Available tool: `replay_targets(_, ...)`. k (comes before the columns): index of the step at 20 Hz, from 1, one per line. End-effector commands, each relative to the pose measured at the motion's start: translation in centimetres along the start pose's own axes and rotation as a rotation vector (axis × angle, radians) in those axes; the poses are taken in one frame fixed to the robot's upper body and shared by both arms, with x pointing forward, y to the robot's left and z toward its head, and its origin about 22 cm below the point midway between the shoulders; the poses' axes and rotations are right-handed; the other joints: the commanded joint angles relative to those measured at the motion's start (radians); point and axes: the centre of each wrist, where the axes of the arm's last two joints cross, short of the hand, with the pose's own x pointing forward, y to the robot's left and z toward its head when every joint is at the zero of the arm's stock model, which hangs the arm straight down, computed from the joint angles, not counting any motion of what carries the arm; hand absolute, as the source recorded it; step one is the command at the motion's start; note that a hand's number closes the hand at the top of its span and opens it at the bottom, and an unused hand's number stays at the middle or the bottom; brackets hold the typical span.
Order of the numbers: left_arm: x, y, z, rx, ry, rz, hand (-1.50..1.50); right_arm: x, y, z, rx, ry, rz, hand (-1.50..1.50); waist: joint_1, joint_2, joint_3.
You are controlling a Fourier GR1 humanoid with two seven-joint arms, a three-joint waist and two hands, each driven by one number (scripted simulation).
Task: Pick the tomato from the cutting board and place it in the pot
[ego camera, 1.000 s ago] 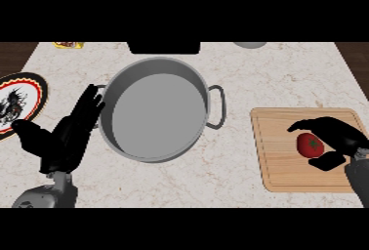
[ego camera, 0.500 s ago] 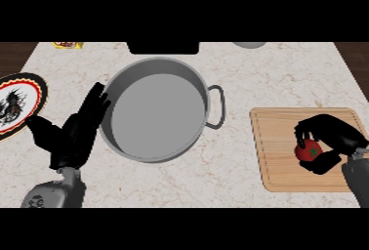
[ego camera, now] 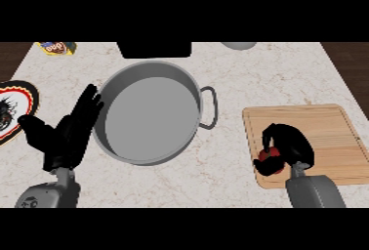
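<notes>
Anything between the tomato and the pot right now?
Nothing visible. The right hand is curled round the tomato on the board; only counter lies between the board and the pot, whose handle faces the board. The left hand rests open at the pot's other side.

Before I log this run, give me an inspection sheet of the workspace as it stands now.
Surface: pale marbled counter.
Job's things: grey pot, nothing in it; tomato at the left part of the cutting board, mostly hidden by fingers.
Clutter: patterned plate at the left edge; yellow packet, black object and grey round thing along the far edge.
Robot hands: right robot hand curled round the tomato; left robot hand open, resting beside the pot's left rim.
Cables: nothing seen.
Surroundings: dark floor past the counter's far corners.
</notes>
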Motion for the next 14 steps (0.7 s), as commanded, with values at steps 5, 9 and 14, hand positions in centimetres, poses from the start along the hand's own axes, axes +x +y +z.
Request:
replay_targets(5,0.0,-0.3,0.3,0.002,0.000,-0.001,0.00,8.7,-1.5,4.8,-0.357,0.225,-0.079,1.50,0.012,-0.010,0.003)
replay_targets(9,-0.2,-0.1,0.2,-0.022,0.004,0.006,0.00,14.0,-3.0,9.9,-0.473,0.179,-0.110,1.50,0.027,-0.002,0.003)
replay_targets(14,-0.1,-0.4,0.6,-0.053,-0.002,-0.006,0.00,19.3,-5.7,15.9,-0.694,0.082,-0.086,1.50,0.054,0.000,0.002)
